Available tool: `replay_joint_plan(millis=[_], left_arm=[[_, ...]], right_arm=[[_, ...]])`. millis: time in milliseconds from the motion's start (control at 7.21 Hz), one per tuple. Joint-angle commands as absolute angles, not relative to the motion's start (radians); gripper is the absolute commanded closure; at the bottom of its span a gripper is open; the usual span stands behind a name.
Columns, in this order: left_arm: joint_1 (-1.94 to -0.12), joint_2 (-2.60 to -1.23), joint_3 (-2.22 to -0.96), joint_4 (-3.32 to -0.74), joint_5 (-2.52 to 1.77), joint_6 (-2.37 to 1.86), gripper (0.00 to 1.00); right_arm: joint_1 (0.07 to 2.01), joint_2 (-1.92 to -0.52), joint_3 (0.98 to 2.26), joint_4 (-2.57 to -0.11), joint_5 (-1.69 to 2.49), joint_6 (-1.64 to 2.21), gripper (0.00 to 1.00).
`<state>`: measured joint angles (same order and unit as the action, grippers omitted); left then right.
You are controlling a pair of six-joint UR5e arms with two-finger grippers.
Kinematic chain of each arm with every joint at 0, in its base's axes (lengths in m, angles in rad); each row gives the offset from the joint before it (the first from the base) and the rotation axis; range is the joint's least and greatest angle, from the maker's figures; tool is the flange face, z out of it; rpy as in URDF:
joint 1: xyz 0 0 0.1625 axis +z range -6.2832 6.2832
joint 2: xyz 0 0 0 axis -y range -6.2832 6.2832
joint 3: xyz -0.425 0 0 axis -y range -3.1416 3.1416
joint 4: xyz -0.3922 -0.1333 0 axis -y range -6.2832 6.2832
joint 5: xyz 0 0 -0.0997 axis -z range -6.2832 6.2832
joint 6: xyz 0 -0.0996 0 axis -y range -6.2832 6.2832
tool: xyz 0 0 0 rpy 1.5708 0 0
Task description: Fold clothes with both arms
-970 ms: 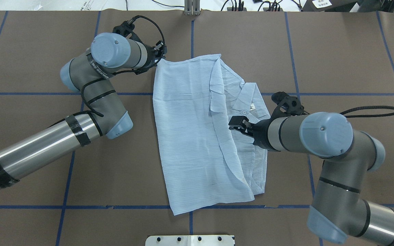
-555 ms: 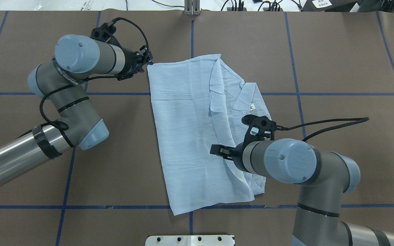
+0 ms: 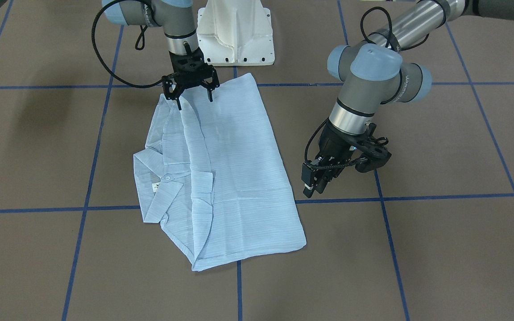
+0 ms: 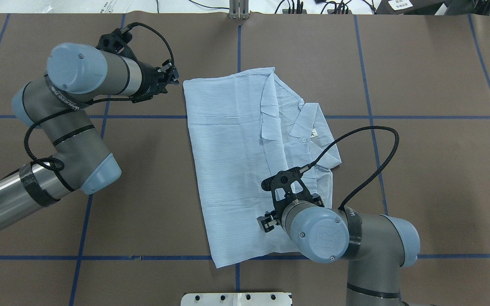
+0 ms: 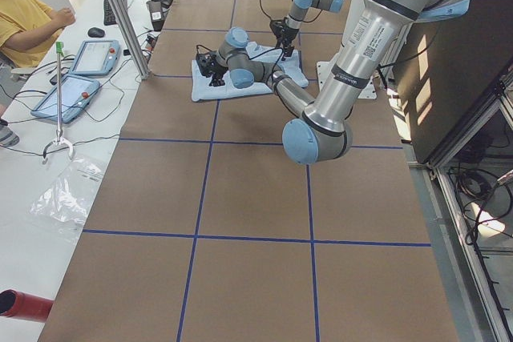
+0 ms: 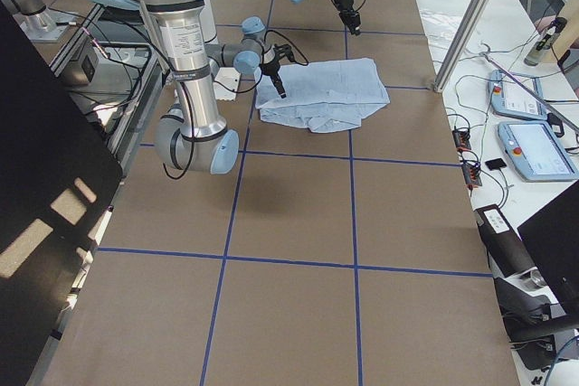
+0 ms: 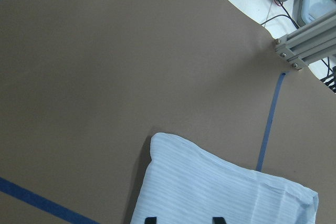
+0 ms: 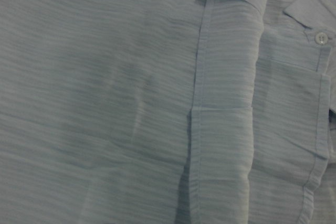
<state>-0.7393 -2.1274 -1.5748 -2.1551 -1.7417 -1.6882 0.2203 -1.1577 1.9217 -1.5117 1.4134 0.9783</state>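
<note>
The light-blue striped shirt (image 4: 232,161) lies folded flat on the brown table, collar (image 4: 309,121) and neck label to the right. It also shows in the front view (image 3: 221,169). My left gripper (image 4: 172,78) hangs open just left of the shirt's far left corner, apart from the cloth; in the front view it is this gripper (image 3: 314,185). The left wrist view shows that corner (image 7: 173,150) beyond two spread fingertips. My right gripper (image 3: 190,91) is open over the shirt's near end (image 4: 265,223). Its wrist view is filled with cloth and a button (image 8: 321,38).
The white pedestal base (image 3: 234,35) stands at the robot's edge of the table. Blue tape lines (image 4: 143,117) cross the brown mat. An aluminium post (image 7: 299,45) rises past the far edge. A person in yellow (image 5: 24,14) sits beside tablets (image 5: 80,58).
My left gripper drew the shirt's far corner leftward, let go and backed away from it. My right arm swung from the collar area toward the near end of the shirt.
</note>
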Motion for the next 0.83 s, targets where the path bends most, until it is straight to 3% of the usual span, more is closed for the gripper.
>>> replay_joint_plan(millis=[0,693], left_arm=[[-0.739,-2.120,-1.591,-2.154,-1.753,-1.687,0.54],[-0.739,-2.120,-1.612,-2.114,-1.753,-1.689,0.54]], right_arm=[[0.218,-1.164,1.890,-1.551,1.399,0.904,0.00],[0.236,-1.231,1.901,-1.598,1.397,0.861,0.00]])
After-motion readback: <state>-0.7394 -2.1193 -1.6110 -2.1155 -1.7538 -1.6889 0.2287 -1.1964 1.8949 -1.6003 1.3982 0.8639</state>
